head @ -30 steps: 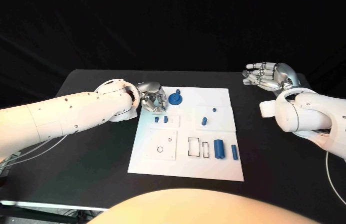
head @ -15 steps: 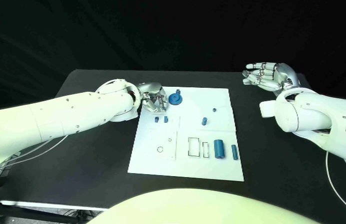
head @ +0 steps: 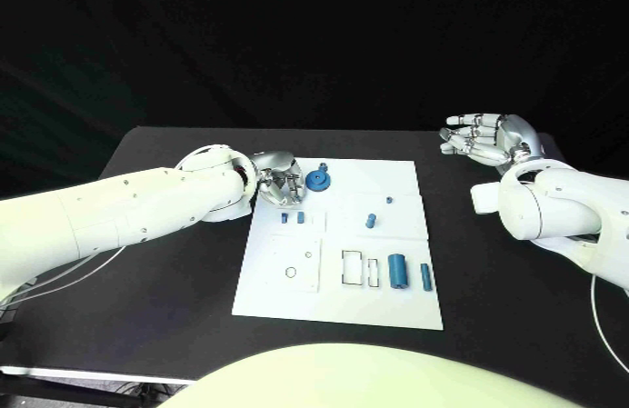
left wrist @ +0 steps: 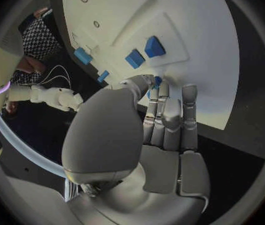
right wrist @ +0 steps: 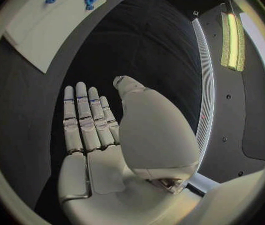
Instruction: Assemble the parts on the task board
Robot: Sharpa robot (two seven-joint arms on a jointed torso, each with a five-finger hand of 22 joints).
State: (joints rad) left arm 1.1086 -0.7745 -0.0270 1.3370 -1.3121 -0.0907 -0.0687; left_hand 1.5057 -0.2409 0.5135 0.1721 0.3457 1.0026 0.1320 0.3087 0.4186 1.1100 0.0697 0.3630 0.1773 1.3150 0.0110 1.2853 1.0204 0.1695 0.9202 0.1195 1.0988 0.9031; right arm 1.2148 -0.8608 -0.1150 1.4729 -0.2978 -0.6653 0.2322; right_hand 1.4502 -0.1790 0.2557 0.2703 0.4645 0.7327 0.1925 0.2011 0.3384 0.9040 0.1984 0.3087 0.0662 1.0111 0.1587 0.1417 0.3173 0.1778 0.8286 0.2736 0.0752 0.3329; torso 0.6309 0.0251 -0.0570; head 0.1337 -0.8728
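The board (head: 344, 244) lies mid-table. The left hand (head: 278, 179) is over the board's far left corner, fingers bunched together beside the blue gear (head: 319, 183); whether they pinch a part I cannot tell. The right hand (head: 490, 139) hovers well right of the board, fingers apart, holding nothing

Task board (head: 344, 290): white plate, flat, table centre. Blue gear (head: 320, 183) at far-left corner; blue cylinders (head: 397, 272) near right.
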